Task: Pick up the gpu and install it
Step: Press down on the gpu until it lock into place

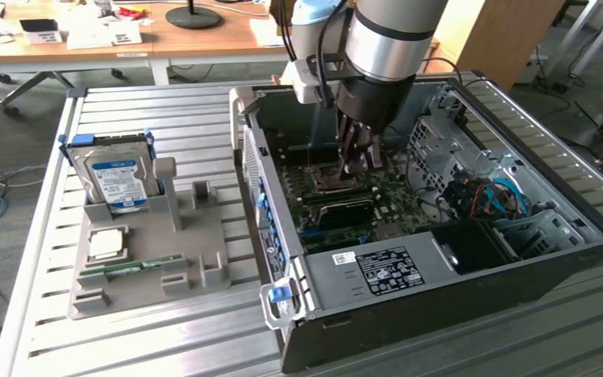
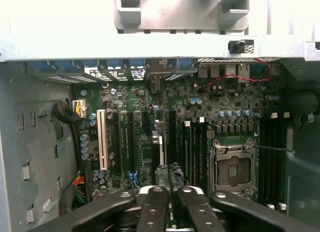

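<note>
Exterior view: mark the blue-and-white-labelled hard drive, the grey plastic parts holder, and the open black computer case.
hard drive (image 1: pixel 114 177), exterior view, label face.
parts holder (image 1: pixel 210 236), exterior view, bare base.
computer case (image 1: pixel 584 255), exterior view, outer wall.

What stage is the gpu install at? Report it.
Done: the gpu is off the grey holder and stands edge-on among the motherboard slots inside the case. In hand: the gripper sits right over its edge. Left: whether it is fully seated cannot be told.
</note>
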Action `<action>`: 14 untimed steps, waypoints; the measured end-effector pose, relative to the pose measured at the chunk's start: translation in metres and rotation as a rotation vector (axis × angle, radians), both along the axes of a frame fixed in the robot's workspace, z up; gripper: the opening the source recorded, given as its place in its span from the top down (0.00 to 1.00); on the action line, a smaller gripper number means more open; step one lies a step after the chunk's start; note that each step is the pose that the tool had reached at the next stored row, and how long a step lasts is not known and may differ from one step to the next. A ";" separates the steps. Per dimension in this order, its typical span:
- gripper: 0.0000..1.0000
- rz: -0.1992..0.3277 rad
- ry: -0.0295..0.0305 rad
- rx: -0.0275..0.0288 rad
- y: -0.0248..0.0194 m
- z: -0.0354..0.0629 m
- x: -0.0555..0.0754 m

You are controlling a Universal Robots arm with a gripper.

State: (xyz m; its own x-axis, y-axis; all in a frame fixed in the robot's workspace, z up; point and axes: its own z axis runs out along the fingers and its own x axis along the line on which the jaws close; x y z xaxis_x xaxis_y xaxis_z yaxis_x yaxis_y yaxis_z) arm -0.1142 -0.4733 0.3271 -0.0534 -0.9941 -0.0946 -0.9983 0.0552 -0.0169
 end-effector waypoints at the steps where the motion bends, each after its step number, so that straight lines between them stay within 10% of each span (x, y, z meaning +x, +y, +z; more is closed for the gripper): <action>1: 0.85 0.000 0.0000 0.0000 0.0000 0.0000 0.000; 14: 0.89 0.000 0.0000 -0.0015 0.0000 -0.0041 0.005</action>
State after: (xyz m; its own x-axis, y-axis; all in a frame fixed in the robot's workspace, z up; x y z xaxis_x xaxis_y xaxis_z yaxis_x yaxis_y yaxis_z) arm -0.1093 -0.4733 0.3229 -0.0534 -0.9942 -0.0931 -0.9983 0.0552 -0.0169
